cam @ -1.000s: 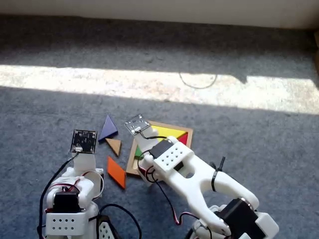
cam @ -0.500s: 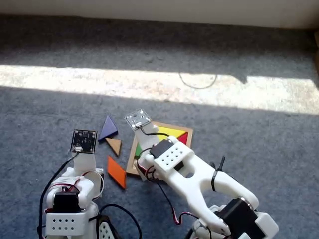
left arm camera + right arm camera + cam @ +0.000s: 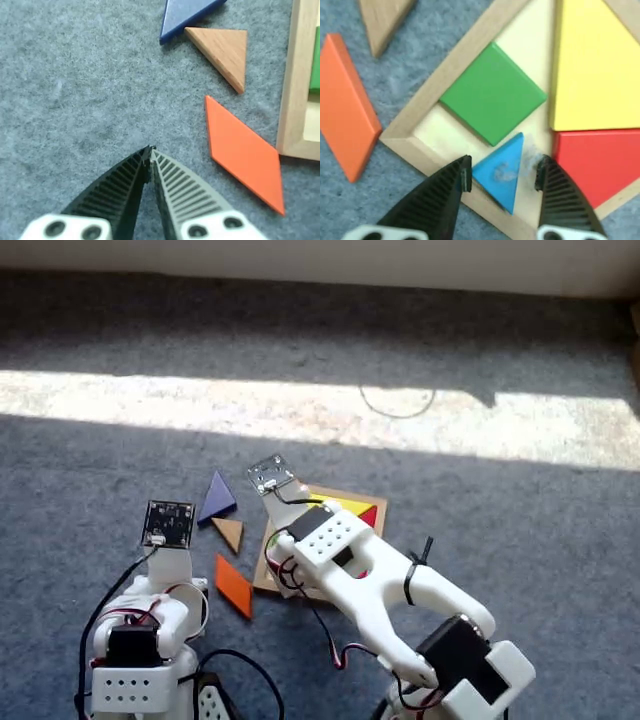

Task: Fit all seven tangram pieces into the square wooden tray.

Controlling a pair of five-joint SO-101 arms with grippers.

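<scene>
Right gripper (image 3: pixel 503 172) open astride light-blue triangle (image 3: pixel 501 176) by tray (image 3: pixel 417 107) edge; judged light, rigid, slick: pinch its flat sides. Left gripper (image 3: pixel 150 152) closed, empty.

Bare carpet (image 3: pixel 110 460) lies left of the three loose pieces and stretches wide on the far side, crossed only by a thin cable loop (image 3: pixel 397 405). More bare carpet runs right of the tray (image 3: pixel 462 57). From above, the right arm (image 3: pixel 380 585) hangs over the tray's near half. The tray's left side is crowded. The orange parallelogram (image 3: pixel 245 155) lies just beside the frame, with the wooden triangle (image 3: pixel 225 52) and dark blue triangle (image 3: pixel 187 15) close beyond it. A strip of carpet separates the orange piece from the closed left tool (image 3: pixel 150 150). Inside the tray, narrow bare strips border the green square (image 3: pixel 492 92).
</scene>
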